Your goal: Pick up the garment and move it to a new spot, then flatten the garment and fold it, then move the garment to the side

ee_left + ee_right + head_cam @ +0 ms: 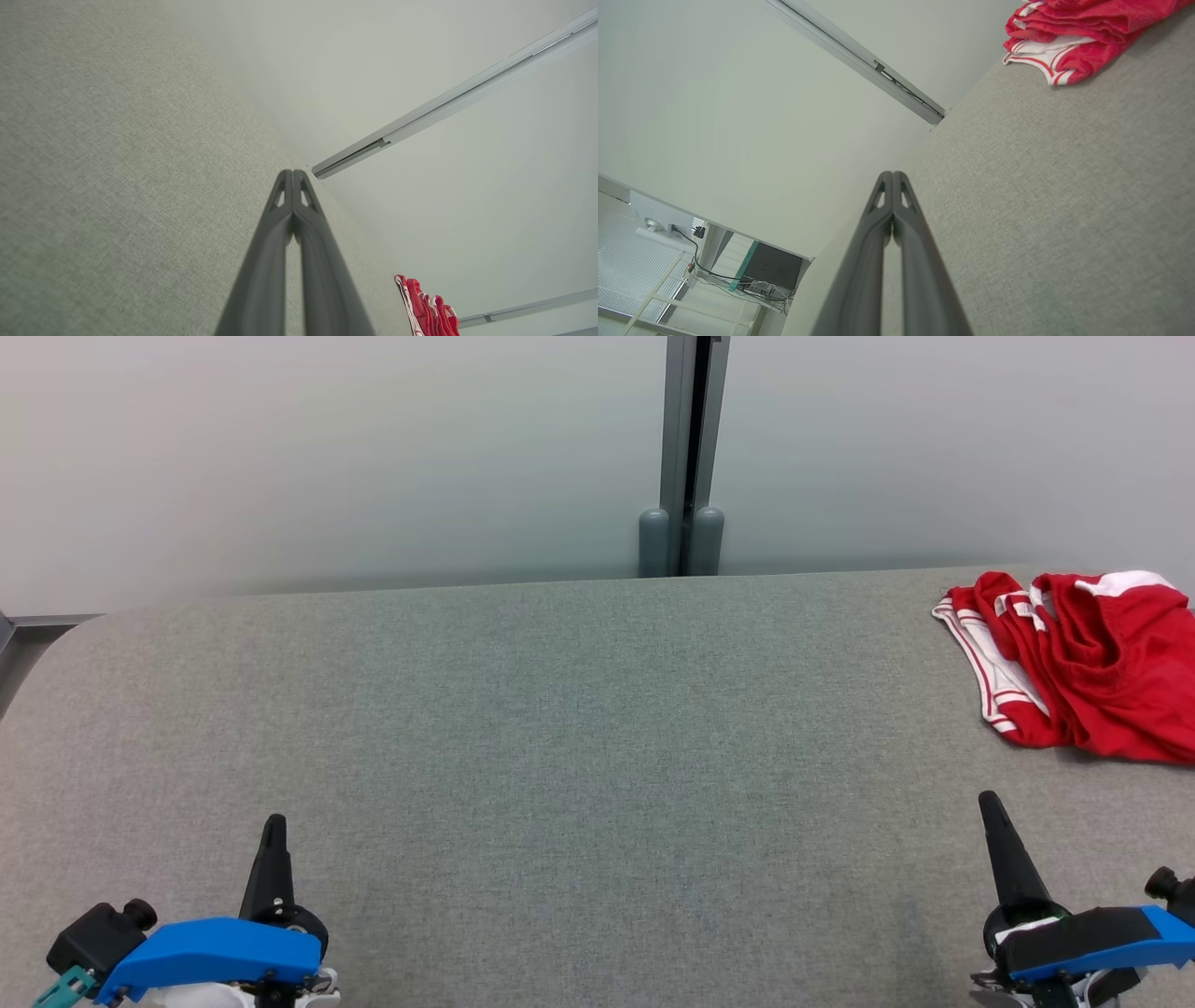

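A red garment (1083, 663) with white trim lies crumpled at the far right of the grey felt table (560, 728), partly cut off by the head view's right edge. The same garment (427, 305) appears at the lower right of the left wrist view, and the garment (1073, 32) fills the top right corner of the right wrist view. My left gripper (274, 823) rests low at the front left, shut and empty, far from the cloth. My right gripper (988, 800) stands at the front right, shut and empty, a short way in front of the garment. The left gripper (293, 172) and the right gripper (893, 174) each show fingertips pressed together.
A pale frosted wall with a grey vertical post (689, 457) runs behind the table's far edge. The table's left corner is rounded (56, 644). Off the table, the right wrist view shows a dark box and cables (770, 270).
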Controlling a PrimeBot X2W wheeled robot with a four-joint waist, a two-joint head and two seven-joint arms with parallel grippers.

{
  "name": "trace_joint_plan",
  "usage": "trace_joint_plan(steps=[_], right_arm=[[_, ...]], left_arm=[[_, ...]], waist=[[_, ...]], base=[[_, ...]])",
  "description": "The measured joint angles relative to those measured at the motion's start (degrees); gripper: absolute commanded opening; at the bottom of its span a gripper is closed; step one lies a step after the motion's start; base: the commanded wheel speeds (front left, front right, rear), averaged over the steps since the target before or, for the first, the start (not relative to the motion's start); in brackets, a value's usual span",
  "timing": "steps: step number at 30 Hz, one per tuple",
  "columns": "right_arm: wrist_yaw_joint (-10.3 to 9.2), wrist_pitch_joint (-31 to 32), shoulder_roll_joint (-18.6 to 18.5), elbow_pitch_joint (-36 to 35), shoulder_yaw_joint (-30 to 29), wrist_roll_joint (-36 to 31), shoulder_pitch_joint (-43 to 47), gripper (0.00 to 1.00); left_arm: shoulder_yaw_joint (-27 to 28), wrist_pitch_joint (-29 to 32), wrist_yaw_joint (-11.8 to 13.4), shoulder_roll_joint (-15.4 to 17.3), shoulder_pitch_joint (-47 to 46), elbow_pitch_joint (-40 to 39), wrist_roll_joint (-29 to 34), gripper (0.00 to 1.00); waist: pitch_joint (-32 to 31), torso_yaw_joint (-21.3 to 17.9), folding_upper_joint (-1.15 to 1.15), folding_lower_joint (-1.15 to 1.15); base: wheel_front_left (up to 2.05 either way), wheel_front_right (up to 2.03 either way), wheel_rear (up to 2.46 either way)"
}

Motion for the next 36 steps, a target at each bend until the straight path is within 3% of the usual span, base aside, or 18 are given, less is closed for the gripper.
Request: trace_joint_plan(steps=[36], right_arm=[[0.00,2.41,-0.02,2.88,-0.49,20.43,-2.87,0.00]], left_arm=[[3.72,4.19,-3.04,-1.41,-2.55,0.99,-19.08,0.00]], waist=[[-0.18,0.22,0.00,0.00]], base=[[0.00,0.00,0.00]])
